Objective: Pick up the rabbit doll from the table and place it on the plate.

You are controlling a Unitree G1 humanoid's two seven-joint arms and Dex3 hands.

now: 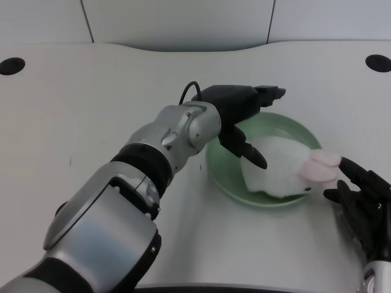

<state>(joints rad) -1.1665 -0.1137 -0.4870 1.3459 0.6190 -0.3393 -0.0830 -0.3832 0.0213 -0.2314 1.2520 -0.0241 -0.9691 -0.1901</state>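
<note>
A white rabbit doll (282, 172) with pink ears lies in the pale green plate (276, 122) on the white table (91, 97). The robot's left hand (244, 119) hangs over the plate's left side, fingers spread and holding nothing, one finger beside the doll. Risk: pulling away could snag the plush and drag it over the rim.

White fluffy rabbit doll (282, 169) with pink ears is lying on its side in the pale green plate (297, 127), right under and just past the left hand (241, 116), whose spread fingers hover over it.
</note>
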